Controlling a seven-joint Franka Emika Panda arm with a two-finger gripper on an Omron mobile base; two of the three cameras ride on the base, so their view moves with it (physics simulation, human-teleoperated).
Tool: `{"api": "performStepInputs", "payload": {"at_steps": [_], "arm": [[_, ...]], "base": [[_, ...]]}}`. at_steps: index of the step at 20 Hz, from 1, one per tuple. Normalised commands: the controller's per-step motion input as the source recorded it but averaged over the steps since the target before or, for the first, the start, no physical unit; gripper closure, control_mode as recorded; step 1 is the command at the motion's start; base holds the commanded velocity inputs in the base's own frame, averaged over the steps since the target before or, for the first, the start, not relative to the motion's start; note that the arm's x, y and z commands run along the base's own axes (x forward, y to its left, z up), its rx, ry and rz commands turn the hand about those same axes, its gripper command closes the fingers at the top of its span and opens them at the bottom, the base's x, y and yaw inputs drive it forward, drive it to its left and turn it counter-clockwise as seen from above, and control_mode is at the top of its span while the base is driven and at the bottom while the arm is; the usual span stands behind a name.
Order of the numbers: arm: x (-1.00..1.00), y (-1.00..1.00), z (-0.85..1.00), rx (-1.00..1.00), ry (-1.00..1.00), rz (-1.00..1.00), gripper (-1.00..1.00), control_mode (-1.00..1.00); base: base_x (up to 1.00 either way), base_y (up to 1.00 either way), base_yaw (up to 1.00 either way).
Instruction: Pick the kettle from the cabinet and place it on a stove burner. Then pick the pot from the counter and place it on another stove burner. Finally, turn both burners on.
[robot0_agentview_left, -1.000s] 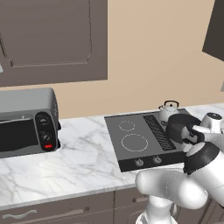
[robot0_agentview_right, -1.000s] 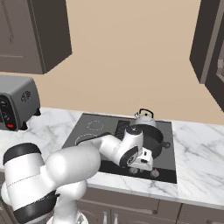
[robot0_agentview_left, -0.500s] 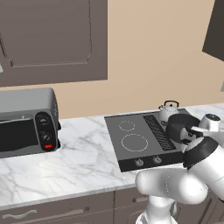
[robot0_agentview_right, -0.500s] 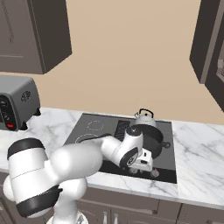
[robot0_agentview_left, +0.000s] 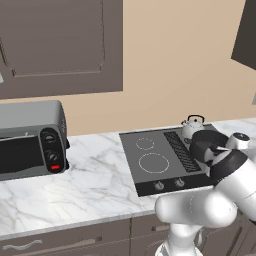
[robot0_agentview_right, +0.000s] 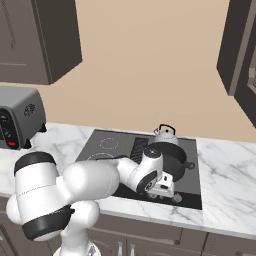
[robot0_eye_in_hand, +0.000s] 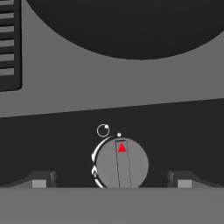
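Observation:
The silver-grey kettle (robot0_agentview_left: 193, 125) (robot0_agentview_right: 165, 135) stands at the back right of the dark cooktop (robot0_agentview_left: 150, 175) (robot0_agentview_right: 95, 147). Just in front of it, on the right front burner, sits the dark pot (robot0_agentview_left: 206, 144) (robot0_agentview_right: 171, 155) (robot0_eye_in_hand: 131, 26). My gripper (robot0_agentview_right: 162, 194) (robot0_eye_in_hand: 111, 181) hangs open over the cooktop's front strip, below the pot. In the hand view a round grey knob (robot0_eye_in_hand: 121, 164) with a red pointer sits between the two fingertips (robot0_eye_in_hand: 41, 181), which stand well apart from it. Two white burner rings (robot0_agentview_left: 153, 162) on the left side are bare.
A grey toaster oven (robot0_agentview_left: 30, 139) (robot0_agentview_right: 15, 120) stands at the left on the marble counter (robot0_agentview_left: 95, 185) (robot0_agentview_right: 225, 170). Dark wall cabinets (robot0_agentview_left: 60, 45) (robot0_agentview_right: 40, 40) hang above. A vent grille (robot0_eye_in_hand: 8, 43) runs down the cooktop's middle. Two left knobs (robot0_agentview_left: 169, 185) sit on the front strip.
The hand has eased slightly lower over the front knob strip. Kettle and pot have not moved, and the jaws stay open.

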Motion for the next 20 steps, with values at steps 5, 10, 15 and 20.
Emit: {"api": "performStepInputs", "payload": {"at_steps": [5,10,15,20], "arm": [[0.07,0.0,-0.01,0.0,0.0,0.0,-1.0,-1.0],[0.01,0.0,-0.04,0.0,0.0,0.0,1.0,-1.0],[0.0,0.0,-0.11,0.0,0.01,0.0,1.0,-1.0],[0.0,0.0,-0.06,0.0,0.0,0.0,1.0,-1.0]], "base": [[0.0,0.0,0.0],[0.0,0.0,0.0],[0.0,0.0,0.0],[0.0,0.0,0.0]]}}
